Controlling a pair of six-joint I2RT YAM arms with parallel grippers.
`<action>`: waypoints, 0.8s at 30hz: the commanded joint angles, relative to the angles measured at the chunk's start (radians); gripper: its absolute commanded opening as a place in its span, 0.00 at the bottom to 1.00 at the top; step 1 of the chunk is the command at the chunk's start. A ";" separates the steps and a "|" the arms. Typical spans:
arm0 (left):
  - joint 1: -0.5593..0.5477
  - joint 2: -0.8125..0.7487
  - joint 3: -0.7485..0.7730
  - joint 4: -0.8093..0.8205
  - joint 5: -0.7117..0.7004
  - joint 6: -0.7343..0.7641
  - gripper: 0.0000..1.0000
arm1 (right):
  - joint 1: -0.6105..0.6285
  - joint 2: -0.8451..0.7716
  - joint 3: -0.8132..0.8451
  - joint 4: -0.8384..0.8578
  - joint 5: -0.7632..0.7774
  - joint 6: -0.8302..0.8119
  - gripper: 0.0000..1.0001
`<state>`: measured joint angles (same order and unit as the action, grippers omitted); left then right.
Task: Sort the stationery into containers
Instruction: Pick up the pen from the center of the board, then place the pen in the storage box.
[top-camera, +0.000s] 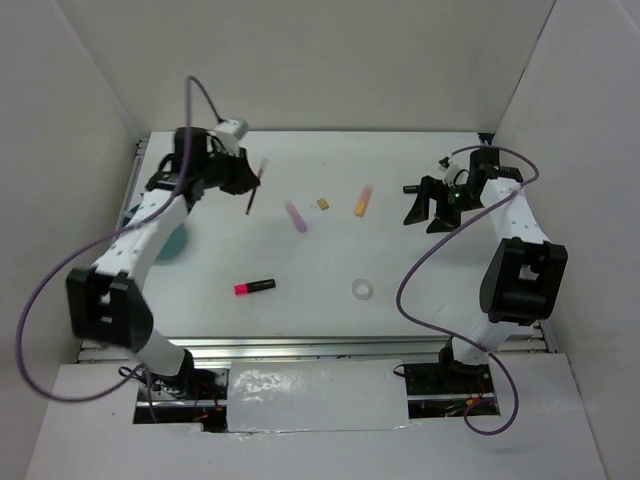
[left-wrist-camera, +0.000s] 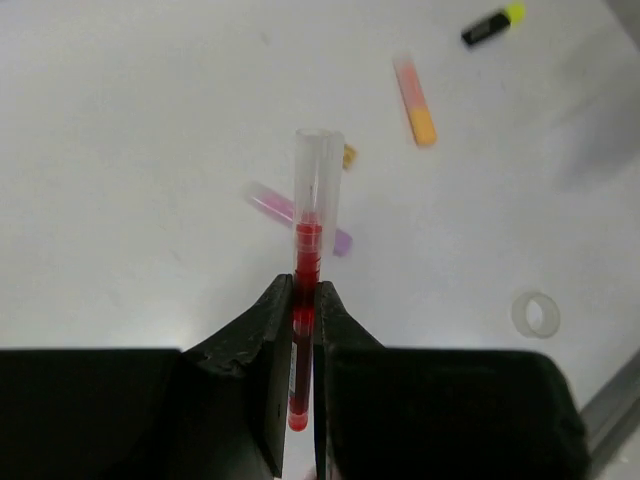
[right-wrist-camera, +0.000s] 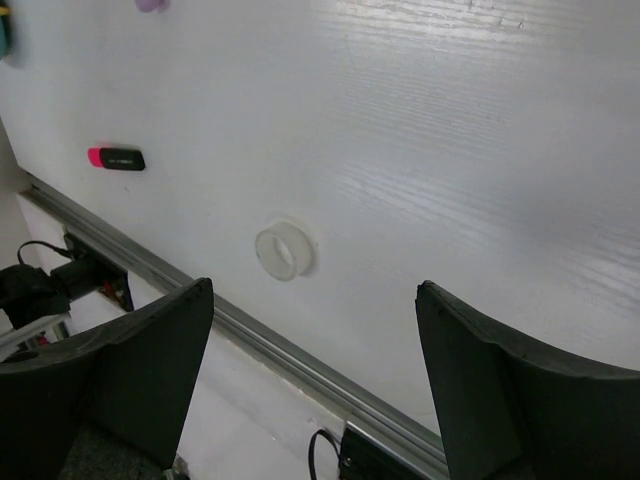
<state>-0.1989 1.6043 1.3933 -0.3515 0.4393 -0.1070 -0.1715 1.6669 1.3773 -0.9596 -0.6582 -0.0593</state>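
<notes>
From above, the left claw (top-camera: 248, 183) hangs over the far left part of the table (top-camera: 420, 260), shut on a red pen (top-camera: 251, 200). The pen is clear of the tabletop, tilted and blurred. A teal cup (top-camera: 176, 243) sits near the left edge, partly hidden behind the left arm. On the table to the right of the pen lie a pale purple marker (top-camera: 295, 215), a small tan eraser (top-camera: 322, 203) and an orange marker (top-camera: 364, 200), spaced apart in a loose row. Nearer the arm bases lie a pink and black marker (top-camera: 255, 287) and a clear tape ring (top-camera: 362, 290), well apart. The right claw (top-camera: 428, 212) hovers at the far right with its jaws spread and nothing in them.

The left wrist camera shows both fingers (left-wrist-camera: 270, 340) pressed tight on the red pen's barrel (left-wrist-camera: 303, 315), and its clear cap end sticks out beyond the tips. Beyond it lie the purple marker (left-wrist-camera: 275, 205), the orange marker (left-wrist-camera: 415, 100), a black and yellow marker (left-wrist-camera: 492, 25) and the tape ring (left-wrist-camera: 535, 313).

The right wrist camera shows its fingers (right-wrist-camera: 130, 370) standing wide apart and empty. The tape ring (right-wrist-camera: 283, 250) lies on the table between and beyond them, and the pink and black marker (right-wrist-camera: 117, 158) lies off to the left.
</notes>
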 joint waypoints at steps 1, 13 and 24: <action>0.083 -0.258 -0.078 0.149 0.121 0.061 0.00 | 0.021 -0.004 0.062 0.001 0.028 0.010 0.88; 0.597 -0.567 -0.537 0.538 0.133 0.045 0.00 | 0.087 0.034 0.088 0.019 0.025 0.041 0.88; 0.793 -0.371 -0.524 0.798 0.205 0.009 0.00 | 0.102 0.054 0.069 0.038 0.029 0.045 0.87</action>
<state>0.5739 1.2041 0.8253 0.2882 0.5934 -0.0879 -0.0818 1.7096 1.4361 -0.9527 -0.6312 -0.0223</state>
